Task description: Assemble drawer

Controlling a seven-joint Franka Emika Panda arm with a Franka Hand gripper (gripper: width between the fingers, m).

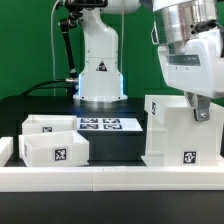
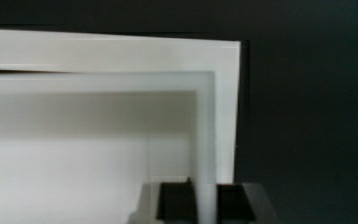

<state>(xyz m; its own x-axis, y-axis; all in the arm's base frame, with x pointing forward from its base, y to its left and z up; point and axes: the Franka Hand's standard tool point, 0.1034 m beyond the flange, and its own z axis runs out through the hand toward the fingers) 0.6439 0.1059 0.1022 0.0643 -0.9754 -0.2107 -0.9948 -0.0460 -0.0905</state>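
In the exterior view, the arm's base (image 1: 100,60) stands at the back of the dark counter (image 1: 115,148). Its bulky white wrist reaches in from the upper corner on the exterior view's right and points steeply down. The pincer (image 1: 200,108) sits at the top edge of the tall housing (image 1: 175,135), which stands upright on the exterior view's right, just behind the low white rail (image 1: 110,178), with a marker tag low on its front face. The two trays lie well apart from it on the exterior view's left. The front tray (image 1: 50,148) is open side up with a tag on its near wall, and the rear tray (image 1: 45,123) sits just behind it. The marker board (image 1: 108,125) lies flat between the trays and the housing. In the wrist view, the camera looks straight down along the housing (image 2: 105,120), whose white walls fill most of the picture against the dark counter (image 2: 318,100). The pincer (image 2: 208,205) is pinching one thin upright wall of the housing, with the dark fingers (image 2: 172,203) on either side of it and pressed against it.
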